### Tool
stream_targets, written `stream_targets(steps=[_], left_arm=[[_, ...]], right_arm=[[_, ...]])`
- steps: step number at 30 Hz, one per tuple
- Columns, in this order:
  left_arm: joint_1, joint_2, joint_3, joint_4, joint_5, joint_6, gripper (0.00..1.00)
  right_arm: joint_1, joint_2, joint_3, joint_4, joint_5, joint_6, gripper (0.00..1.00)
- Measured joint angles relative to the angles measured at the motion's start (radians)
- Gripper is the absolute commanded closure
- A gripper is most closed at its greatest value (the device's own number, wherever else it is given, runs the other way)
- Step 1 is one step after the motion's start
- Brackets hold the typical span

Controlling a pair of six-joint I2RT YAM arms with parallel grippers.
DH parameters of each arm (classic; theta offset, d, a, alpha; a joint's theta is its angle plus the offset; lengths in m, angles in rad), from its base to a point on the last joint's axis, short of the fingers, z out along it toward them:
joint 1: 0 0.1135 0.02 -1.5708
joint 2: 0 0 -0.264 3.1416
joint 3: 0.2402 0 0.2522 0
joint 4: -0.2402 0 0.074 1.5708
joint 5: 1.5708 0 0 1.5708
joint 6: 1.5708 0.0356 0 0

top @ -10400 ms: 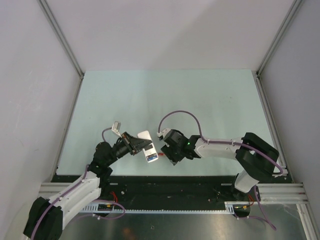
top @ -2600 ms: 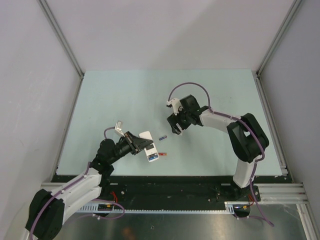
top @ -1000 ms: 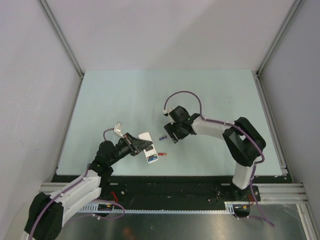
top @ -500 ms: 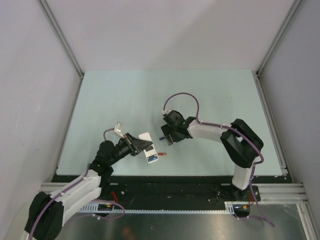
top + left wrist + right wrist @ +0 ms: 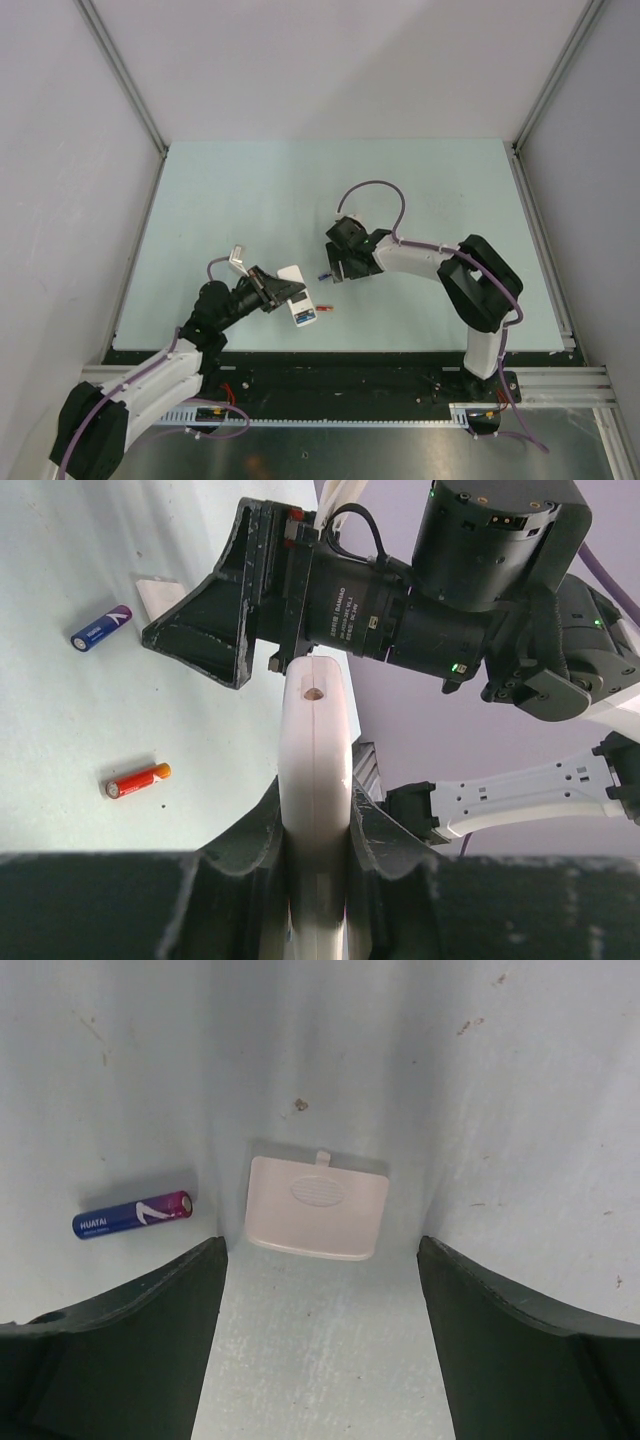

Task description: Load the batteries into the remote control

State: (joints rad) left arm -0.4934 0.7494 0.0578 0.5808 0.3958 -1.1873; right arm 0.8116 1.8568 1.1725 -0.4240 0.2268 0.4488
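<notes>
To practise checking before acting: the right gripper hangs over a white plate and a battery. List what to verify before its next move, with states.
1. Left gripper clamped on remote control: ok.
2. Right gripper open: ok.
3. Blue-purple battery lying free, apart from white cover plate: ok.
4. Right gripper centred over that battery: not ok, over the plate.
5. Red battery lying free: ok.
6. Remote control turned ready for loading: cannot tell.

1. The worktop (image 5: 250, 200) is pale mint green with a few dark specks.
2. The remote (image 5: 315, 770) is white with a dark panel.
3. The blue battery (image 5: 132, 1214) fades to magenta and carries white lettering.
4. The red battery (image 5: 138, 779) has an orange end.
5. The cover plate (image 5: 318, 1208) is pale pinkish white.
</notes>
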Motion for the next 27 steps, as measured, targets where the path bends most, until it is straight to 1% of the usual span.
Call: stream_targets(steps=[8, 14, 18, 20, 23, 27], left_arm=[[0.000, 0.009, 0.000, 0.000, 0.000, 0.000, 1.00], [0.000, 0.009, 0.000, 0.000, 0.000, 0.000, 1.00], [0.000, 0.009, 0.000, 0.000, 0.000, 0.000, 1.00], [0.000, 0.009, 0.000, 0.000, 0.000, 0.000, 1.00], [0.000, 0.009, 0.000, 0.000, 0.000, 0.000, 1.00], [0.000, 0.009, 0.000, 0.000, 0.000, 0.000, 1.00]], right_arm=[[0.008, 0.048, 0.074, -0.079, 0.046, 0.120, 0.24], [0.018, 0.057, 0.086, -0.093, 0.064, 0.162, 0.30], [0.024, 0.060, 0.091, -0.096, 0.070, 0.174, 0.33], [0.026, 0.062, 0.092, -0.097, 0.072, 0.180, 0.33], [0.029, 0.062, 0.093, -0.098, 0.073, 0.181, 0.29], [0.034, 0.062, 0.093, -0.098, 0.073, 0.180, 0.28]])
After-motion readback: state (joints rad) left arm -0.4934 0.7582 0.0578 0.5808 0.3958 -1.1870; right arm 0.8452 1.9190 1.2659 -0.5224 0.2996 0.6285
